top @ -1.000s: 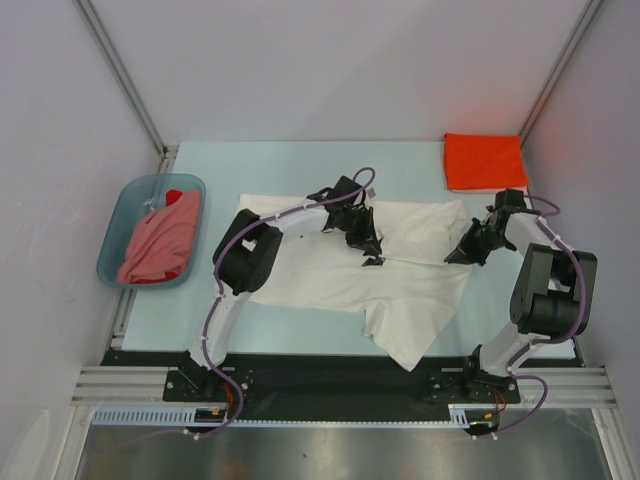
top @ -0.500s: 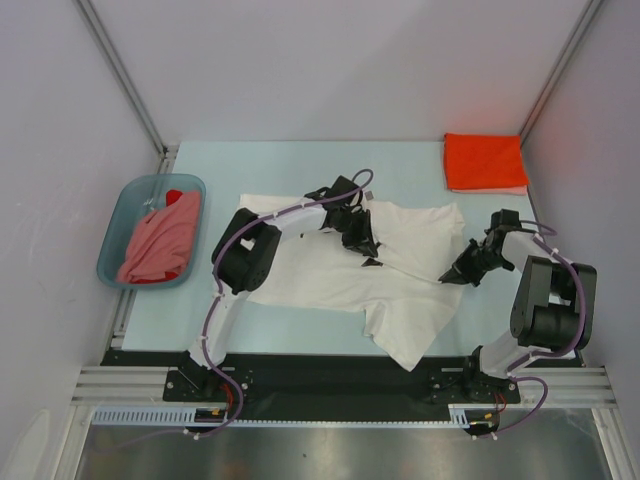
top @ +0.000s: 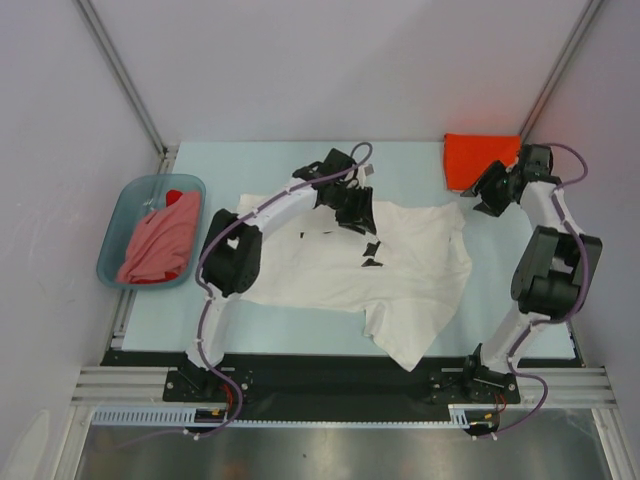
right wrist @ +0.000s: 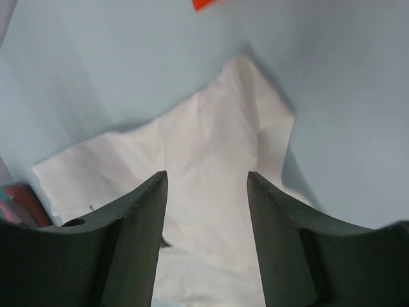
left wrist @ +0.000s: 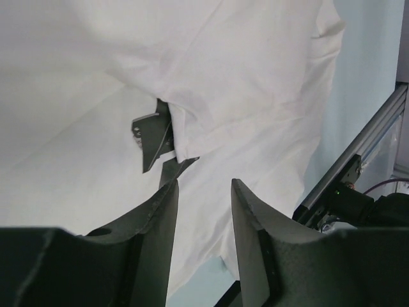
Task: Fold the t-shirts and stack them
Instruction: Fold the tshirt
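A large white t-shirt (top: 400, 280) with small black prints lies spread, partly folded, in the middle of the table. My left gripper (top: 352, 212) hovers over its far edge. In the left wrist view this gripper (left wrist: 204, 192) is open and empty above the cloth (left wrist: 243, 77), near a black print (left wrist: 153, 137). My right gripper (top: 488, 190) hangs open by the shirt's far right corner, beside a folded orange-red t-shirt (top: 482, 160). The right wrist view shows nothing between its fingers (right wrist: 206, 182), with white cloth (right wrist: 211, 141) below.
A blue-grey basin (top: 115, 230) at the left edge holds a salmon-pink t-shirt (top: 160, 240) and a red one (top: 174, 195). An aluminium rail (left wrist: 364, 160) borders the table's near side. Grey walls close in on both sides.
Both grippers have opened and let go of the white shirt. The right arm has swung back and up toward the orange-red shirt; the left gripper has drawn slightly toward the far side.
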You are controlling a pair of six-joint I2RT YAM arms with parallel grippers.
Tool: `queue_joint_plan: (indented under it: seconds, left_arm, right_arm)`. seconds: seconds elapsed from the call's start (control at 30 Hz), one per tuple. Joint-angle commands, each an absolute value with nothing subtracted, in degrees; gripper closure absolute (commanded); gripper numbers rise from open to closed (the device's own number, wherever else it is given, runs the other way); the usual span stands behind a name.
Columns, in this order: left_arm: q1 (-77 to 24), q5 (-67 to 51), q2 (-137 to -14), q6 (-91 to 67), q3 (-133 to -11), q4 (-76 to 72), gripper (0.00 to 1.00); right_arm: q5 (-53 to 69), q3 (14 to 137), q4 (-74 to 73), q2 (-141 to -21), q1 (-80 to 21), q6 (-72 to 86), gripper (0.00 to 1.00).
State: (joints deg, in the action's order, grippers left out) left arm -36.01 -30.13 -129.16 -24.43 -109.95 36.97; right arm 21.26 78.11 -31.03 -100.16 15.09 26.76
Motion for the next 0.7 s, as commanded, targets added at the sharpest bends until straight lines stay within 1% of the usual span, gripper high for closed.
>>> queue_joint_plan:
  seconds: [0.0, 0.03, 0.13, 0.2, 0.3, 0.37, 0.53, 0.67]
  left_arm:
    - [-31.21, -26.03, -121.65, -18.64, -111.01, 40.96, 0.56]
    - [-30.33, -25.06, -120.94, -18.02, -110.05, 40.87, 0.56]
    - [-26.55, -24.70, -118.05, -18.54, -104.87, 39.21, 0.56]
    - [-24.36, -24.96, -115.16, -19.24, -99.42, 37.54, 0.57]
    - [-22.86, -24.78, -112.68, -19.42, -93.63, 34.90, 0.56]
    - [-21.98, -24.70, -111.36, -19.25, -91.51, 34.45, 0.56]
    - [-20.39, -23.73, -110.30, -19.25, -89.91, 33.66, 0.56]
    - [-17.67, -22.59, -112.58, -18.90, -91.66, 33.75, 0.59]
  right_arm:
    - [21.97, 86.46, -29.26, -111.42, 15.29, 20.41, 0.41]
    - [22.49, 91.01, -29.88, -113.79, 15.12, 18.82, 0.40]
    - [24.33, 95.87, -28.30, -118.91, 14.77, 13.98, 0.35]
    - [26.71, 98.25, -28.91, -122.33, 14.77, 11.61, 0.33]
    - [27.16, 100.55, -30.15, -125.23, 14.85, 9.24, 0.32]
    - [28.74, 101.42, -29.44, -126.38, 14.77, 8.53, 0.32]
    - [29.36, 105.55, -33.30, -131.12, 14.33, 7.03, 0.33]
    - [27.25, 104.68, -34.63, -130.96, 14.33, 6.15, 0.39]
